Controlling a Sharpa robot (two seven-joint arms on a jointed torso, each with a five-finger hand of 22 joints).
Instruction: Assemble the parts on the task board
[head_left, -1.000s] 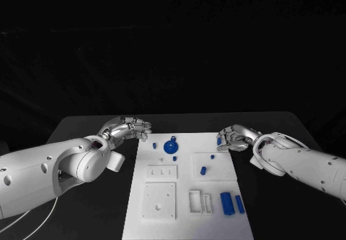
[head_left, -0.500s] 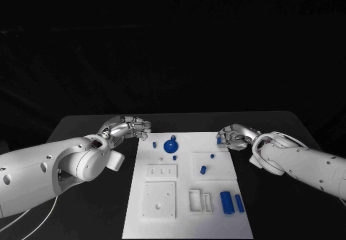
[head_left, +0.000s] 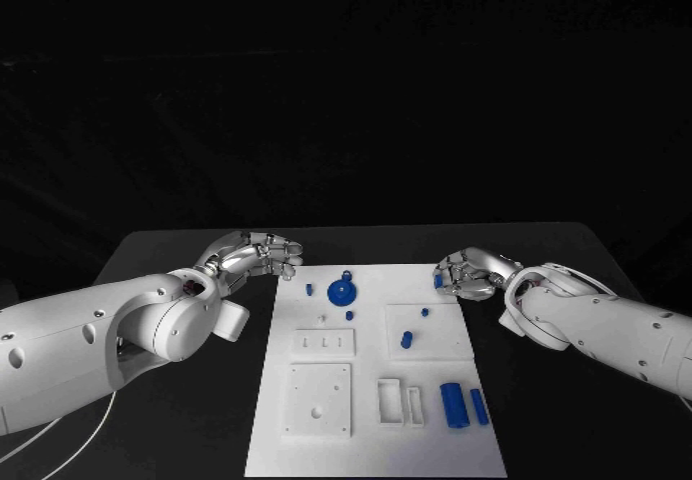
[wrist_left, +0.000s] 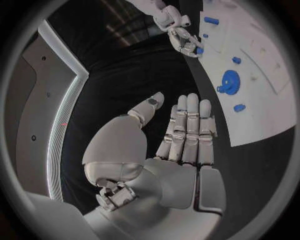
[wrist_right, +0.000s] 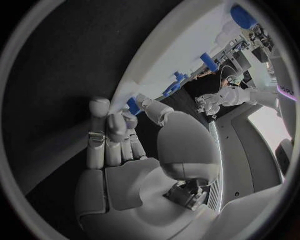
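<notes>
The white task board (head_left: 375, 450) lies mid-table. At its far right edge my right hand (head_left: 470, 274) curls round a small blue part (head_left: 438, 281); the right wrist view shows this part (wrist_right: 133, 105) pinched between thumb and fingertips at the board's rim (wrist_right: 187, 55). The left wrist view shows the same grip (wrist_left: 199, 50). My left hand (head_left: 261, 255) hovers off the board's far left corner, its fingers (wrist_left: 187, 130) straight and its thumb apart, holding nothing. A blue gear (head_left: 342, 292) sits on the board's far part.
Small blue pegs (head_left: 309, 291) (head_left: 349, 316) (head_left: 407, 340) stand on the board. Two larger blue cylinders (head_left: 453, 405) lie near its right front. A white square block (head_left: 317, 400) and slotted pieces (head_left: 391, 400) sit near the front. Black table borders both sides.
My right hand has stayed curled round the small blue part. The left hand has stayed where it was.
</notes>
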